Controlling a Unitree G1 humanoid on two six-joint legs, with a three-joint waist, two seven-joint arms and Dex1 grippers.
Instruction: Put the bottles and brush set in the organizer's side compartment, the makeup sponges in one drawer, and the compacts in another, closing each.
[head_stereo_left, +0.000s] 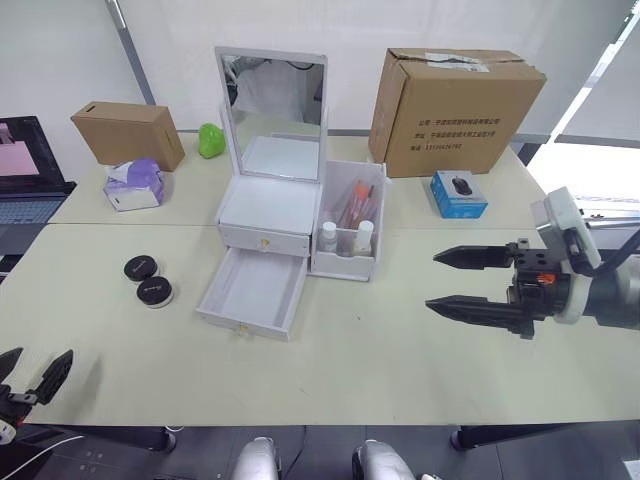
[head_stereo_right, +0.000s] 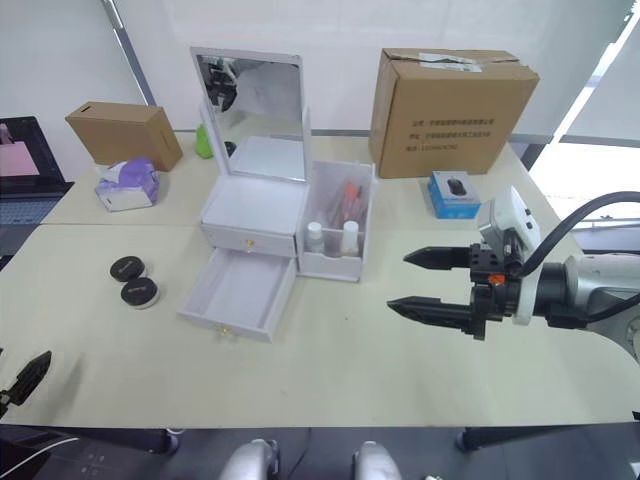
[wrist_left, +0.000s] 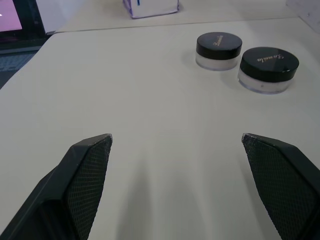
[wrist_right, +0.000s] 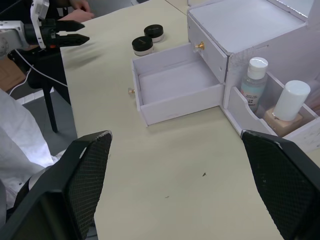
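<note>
the organizer stood near the middle of the table, with a mirror on top. its side compartment already held two bottles at the front and the brush set behind them, so that step appeared done. the upper drawer was closed; whether the sponges lay inside could not be told. the lower drawer stood pulled out and looked empty. the two compacts sat on the table to the robot's left of the organizer, just beside each other, still outside the drawer.

the left gripper hovered low at the near left edge, fingers spread, holding nothing, with the compacts ahead of it. the right gripper hung over the table to the right of the organizer, fingers spread wide, holding nothing.

remaining work, as judged: load the compacts into the lower drawer and close it.
</note>
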